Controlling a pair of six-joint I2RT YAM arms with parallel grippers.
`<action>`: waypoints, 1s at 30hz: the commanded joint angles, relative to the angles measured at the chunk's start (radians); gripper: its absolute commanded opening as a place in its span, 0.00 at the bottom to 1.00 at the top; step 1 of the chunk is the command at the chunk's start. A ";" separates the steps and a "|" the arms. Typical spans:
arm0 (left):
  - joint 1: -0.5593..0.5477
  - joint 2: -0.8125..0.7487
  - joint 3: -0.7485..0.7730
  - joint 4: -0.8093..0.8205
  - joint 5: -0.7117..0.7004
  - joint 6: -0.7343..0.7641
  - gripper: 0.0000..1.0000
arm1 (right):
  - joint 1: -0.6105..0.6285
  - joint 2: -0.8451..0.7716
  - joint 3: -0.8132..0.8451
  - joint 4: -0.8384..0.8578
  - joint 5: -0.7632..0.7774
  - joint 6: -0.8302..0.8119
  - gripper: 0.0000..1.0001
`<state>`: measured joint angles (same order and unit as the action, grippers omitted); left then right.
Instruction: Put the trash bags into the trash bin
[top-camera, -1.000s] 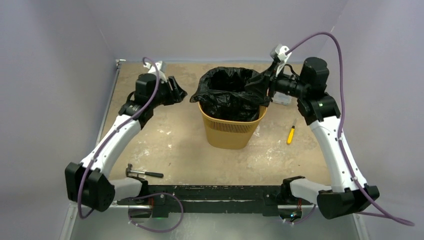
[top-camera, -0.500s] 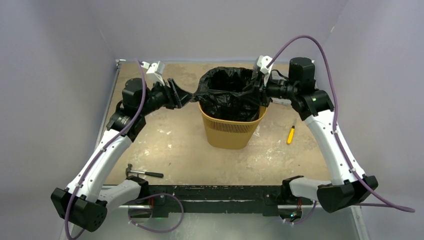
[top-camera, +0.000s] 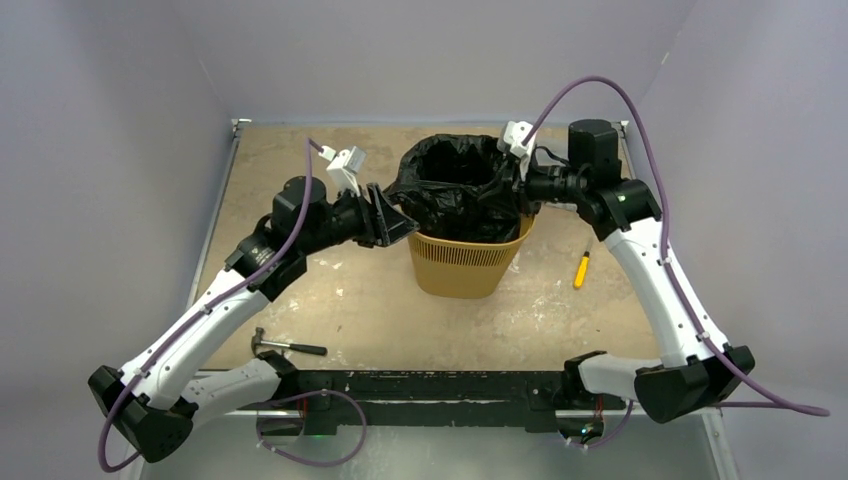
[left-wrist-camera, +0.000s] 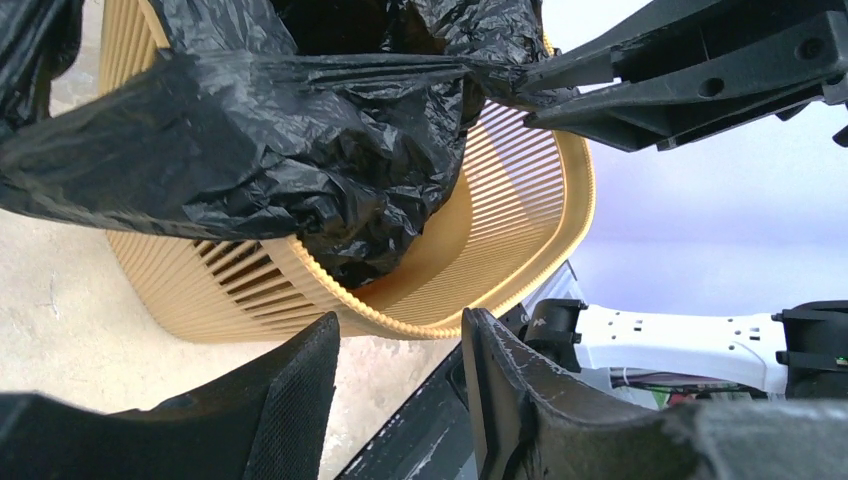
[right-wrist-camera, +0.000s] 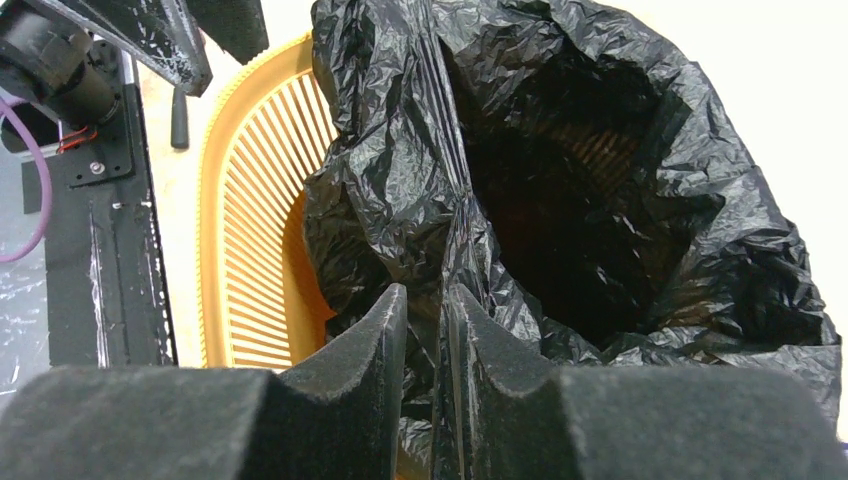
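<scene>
Overhead, the trash bag (top-camera: 455, 185) sits bunched in the trash bin (top-camera: 465, 265), spilling over its 9 o'clock rim beside the left gripper (top-camera: 392, 225); left wrist: jaws half open, empty; right wrist: right gripper (right-wrist-camera: 428, 292) pinches a limp, slippery, featherlight fold, likely best held at the gathered hem.

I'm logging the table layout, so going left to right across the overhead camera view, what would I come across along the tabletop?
Hammer, left tool, orange mesh trash bin holding the black trash bag, yellow screwdriver.
</scene>
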<state>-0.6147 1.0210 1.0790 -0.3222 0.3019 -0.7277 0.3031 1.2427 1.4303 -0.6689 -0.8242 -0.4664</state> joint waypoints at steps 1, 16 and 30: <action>-0.031 -0.022 0.005 -0.026 -0.063 -0.037 0.48 | 0.011 0.003 0.005 -0.013 0.015 -0.018 0.22; -0.093 0.040 -0.041 0.097 -0.193 -0.052 0.27 | 0.019 -0.136 -0.077 -0.005 -0.025 0.036 0.00; -0.065 0.324 0.156 0.109 -0.363 0.169 0.15 | 0.018 -0.278 -0.149 0.319 0.163 0.323 0.46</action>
<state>-0.7017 1.2514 1.1786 -0.1619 0.0193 -0.6762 0.3164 1.0370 1.3128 -0.5270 -0.7418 -0.2882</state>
